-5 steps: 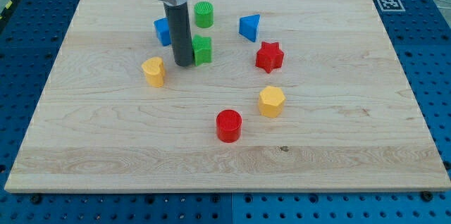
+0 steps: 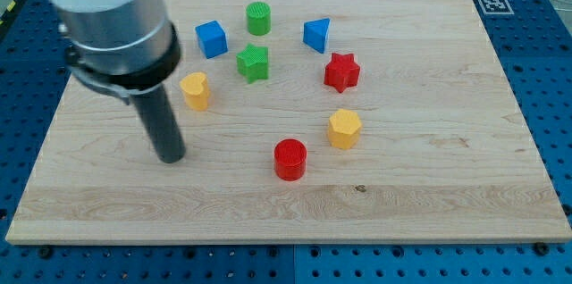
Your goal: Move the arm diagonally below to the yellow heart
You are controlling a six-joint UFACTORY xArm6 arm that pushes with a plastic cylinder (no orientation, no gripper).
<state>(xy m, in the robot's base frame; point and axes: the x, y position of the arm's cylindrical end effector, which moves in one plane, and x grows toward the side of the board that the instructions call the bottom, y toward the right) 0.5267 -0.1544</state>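
The yellow heart (image 2: 195, 89) lies on the wooden board (image 2: 429, 168), left of the middle. My tip (image 2: 171, 158) rests on the board below the heart and a little to its left, apart from it. The rod rises from the tip to the large grey arm body at the view's top left, which hides part of the board's left side.
A blue cube (image 2: 211, 38), a green cylinder (image 2: 258, 18), a green star (image 2: 253, 62), a blue triangle (image 2: 316, 34) and a red star (image 2: 341, 71) lie above and right of the heart. A yellow hexagon (image 2: 344, 129) and a red cylinder (image 2: 290, 159) lie lower right.
My tip has moved from beside the green star, down and to the left, to a spot below-left of the yellow heart. The blocks have not moved.
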